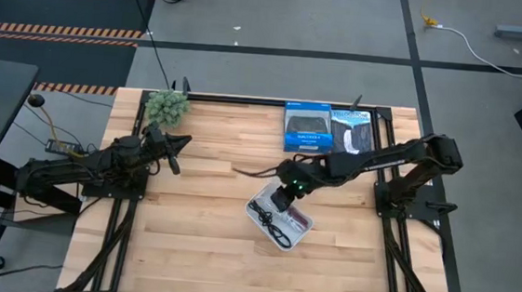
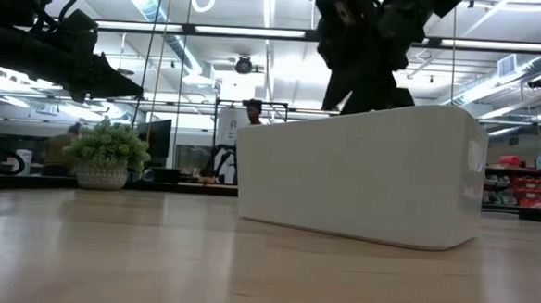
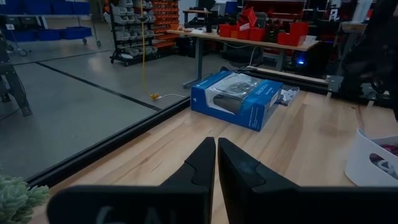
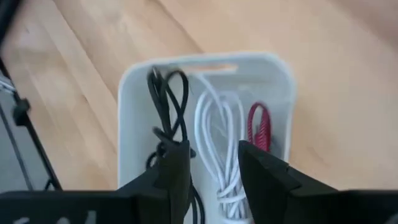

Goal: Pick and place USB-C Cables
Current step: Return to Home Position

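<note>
A white tray point(image 1: 278, 220) sits on the wooden table, right of its middle, and shows in the low view as a white wall point(image 2: 362, 170). In it lie a black cable point(image 4: 165, 106), a white cable point(image 4: 221, 130) and a dark red cable point(image 4: 259, 127), side by side. No light blue-grey cable shows in the tray. My right gripper point(image 4: 214, 165) is open and points down over the tray point(image 4: 205, 68), one finger on each side of the white cable. My left gripper point(image 3: 216, 163) is shut and waits at the table's left point(image 1: 174, 153), near the plant. My right gripper comes from above with its open fingers point(image 4: 177, 168) on either side of the white cable's coil point(image 4: 217, 149), which lies in the tray. I cannot tell whether they touch it or the black cable beside them.
A blue retail box point(image 1: 306, 128) and a black one point(image 1: 351, 130) lie at the far edge, behind the tray. A small potted plant point(image 1: 166, 106) stands at the far left corner. A thin dark cable of the right arm sticks out in the air left of the right gripper. Bare wood stretches along the near side.
</note>
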Available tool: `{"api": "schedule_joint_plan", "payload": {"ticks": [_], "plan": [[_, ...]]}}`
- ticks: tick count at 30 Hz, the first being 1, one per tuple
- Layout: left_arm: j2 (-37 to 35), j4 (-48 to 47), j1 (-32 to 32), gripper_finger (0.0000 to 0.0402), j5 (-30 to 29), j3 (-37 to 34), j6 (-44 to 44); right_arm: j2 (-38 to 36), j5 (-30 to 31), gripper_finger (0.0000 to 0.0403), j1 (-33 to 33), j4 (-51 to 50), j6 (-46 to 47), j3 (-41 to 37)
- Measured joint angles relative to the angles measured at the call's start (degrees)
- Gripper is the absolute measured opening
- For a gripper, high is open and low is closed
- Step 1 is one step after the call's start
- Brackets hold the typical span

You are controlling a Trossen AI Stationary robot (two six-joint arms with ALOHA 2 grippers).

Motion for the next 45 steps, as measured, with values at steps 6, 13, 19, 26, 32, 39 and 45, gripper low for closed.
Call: {"api": "schedule_joint_plan", "payload": {"ticks": [6,13,19,26,32,39,45], "plan": [[0.02,0.0,0.02,0.0025,-0.01,0.0,0.0,-5.85,2.39,0.0142,-2.15,-0.08,-3.75,0.0],[-0.01,-0.01,0.0,0.0025,-0.01,0.0,0.0,-14.91,6.2,0.0137,-4.78,-0.02,-7.79,0.0],[0.02,-0.01,0.0,0.0025,0.01,0.0,0.0,-23.8,11.18,0.0136,-6.71,-0.12,-12.6,0.0],[-0.01,0.0,0.0,0.0025,-0.01,0.0,0.0,-33.6,16.21,0.013,-7.92,-0.22,-16.39,0.0],[0.0,0.0,0.0,0.0025,0.0,0.0,0.01,-40.43,20.04,0.0124,-7.99,-0.3,-17.18,0.0],[0.01,-0.01,0.0,0.0025,0.0,0.0,0.0,-45.5,20.38,0.0124,-7.98,-2.78,-18.63,0.0],[0.02,-0.02,0.0,0.0025,0.0,0.0,0.0,-49.04,20.21,0.0124,-7.98,-2.93,-24.29,0.0]]}}
